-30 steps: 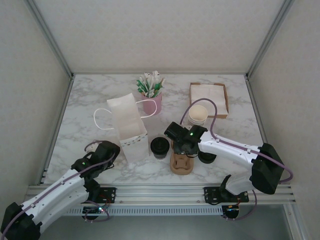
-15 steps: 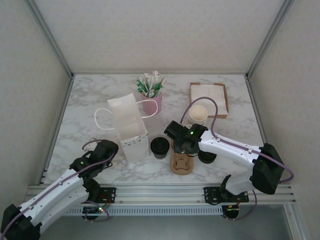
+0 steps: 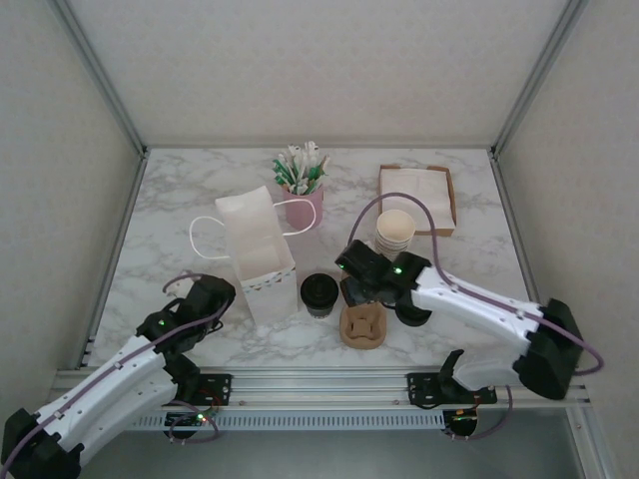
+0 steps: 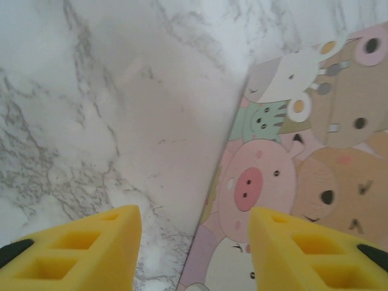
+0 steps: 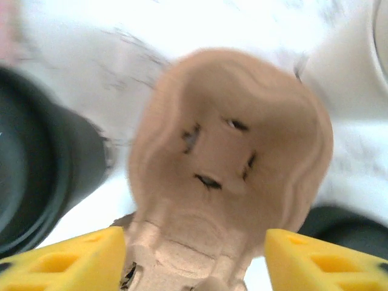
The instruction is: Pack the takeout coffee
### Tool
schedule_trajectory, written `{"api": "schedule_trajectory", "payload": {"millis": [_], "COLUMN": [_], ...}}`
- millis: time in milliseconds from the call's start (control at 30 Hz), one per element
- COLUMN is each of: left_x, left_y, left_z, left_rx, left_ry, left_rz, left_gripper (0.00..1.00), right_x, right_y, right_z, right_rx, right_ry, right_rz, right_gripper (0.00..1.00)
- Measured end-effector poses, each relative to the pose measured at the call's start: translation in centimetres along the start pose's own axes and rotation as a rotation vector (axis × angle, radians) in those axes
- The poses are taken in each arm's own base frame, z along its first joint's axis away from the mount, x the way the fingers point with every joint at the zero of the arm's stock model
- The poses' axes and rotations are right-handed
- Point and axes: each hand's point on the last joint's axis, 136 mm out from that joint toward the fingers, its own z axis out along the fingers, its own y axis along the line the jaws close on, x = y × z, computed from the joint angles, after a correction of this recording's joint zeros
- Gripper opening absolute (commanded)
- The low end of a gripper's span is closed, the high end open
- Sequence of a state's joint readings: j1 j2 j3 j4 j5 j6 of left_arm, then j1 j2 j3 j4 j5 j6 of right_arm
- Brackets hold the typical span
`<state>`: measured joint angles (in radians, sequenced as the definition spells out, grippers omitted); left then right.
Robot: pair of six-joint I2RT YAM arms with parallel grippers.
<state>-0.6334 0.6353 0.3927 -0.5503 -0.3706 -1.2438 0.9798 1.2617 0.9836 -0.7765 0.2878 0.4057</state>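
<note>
Low on the left of the top view, the left gripper [image 3: 222,292] is hovering with its fingers apart and empty, just beside the paper bag [image 3: 258,249]. Bare marble table [image 3: 170,225] is lying open toward the left edge. The takeout coffee [image 3: 319,292] is standing at frame centre, squeezed between the bag and the cup carrier [image 3: 362,326]. The right gripper [image 3: 357,281] is hanging over the carrier's far edge, fingers spread wide and gripping nothing. Compared with a second ago, those fingers are standing wider, the right arm is sitting further right, and the carrier is showing more fully.
</note>
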Motion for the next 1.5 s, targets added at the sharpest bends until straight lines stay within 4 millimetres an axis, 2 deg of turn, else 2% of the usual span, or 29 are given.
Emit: {"api": "schedule_trajectory", "payload": {"millis": [100,200,333,467,733,1000,1500], "left_x": [-1.5,-2.9,-4.2,-5.1,-5.6,-5.6,-5.7], "left_y": [-1.4,-2.5,-2.7,-2.8,-2.9,-2.9,-3.4], "left_z": [-1.1,-2.2,-3.4,-4.3,-4.7,-4.7,-4.8], "left_rx": [0.028,0.059,0.090,0.117,0.125,0.124,0.143], "left_ry": [-0.045,-0.096,-0.157,-0.197,-0.223,-0.225,-0.233], "left_rz": [0.039,0.067,0.096,0.116,0.164,0.183,0.177], "left_gripper": [0.49,0.49,0.49,0.49,0.49,0.49,0.49], "right_x": [0.3,2.0,3.5,4.2,5.2,3.4,3.5], "right_y": [0.3,0.6,0.7,0.6,0.4,0.0,0.6], "right_z": [-2.0,-3.1,-2.6,-1.1,2.5,3.0,3.2], "right_rx": [-0.091,-0.159,-0.260,-0.302,-0.365,-0.369,-0.436], "right_ry": [-0.122,-0.181,-0.167,-0.131,-0.011,-0.017,0.018], "right_rz": [-0.263,-0.583,-0.839,-0.983,-1.085,-1.059,-1.047], "right_gripper": [0.66,0.67,0.66,0.63,0.62,0.63,0.59]}}
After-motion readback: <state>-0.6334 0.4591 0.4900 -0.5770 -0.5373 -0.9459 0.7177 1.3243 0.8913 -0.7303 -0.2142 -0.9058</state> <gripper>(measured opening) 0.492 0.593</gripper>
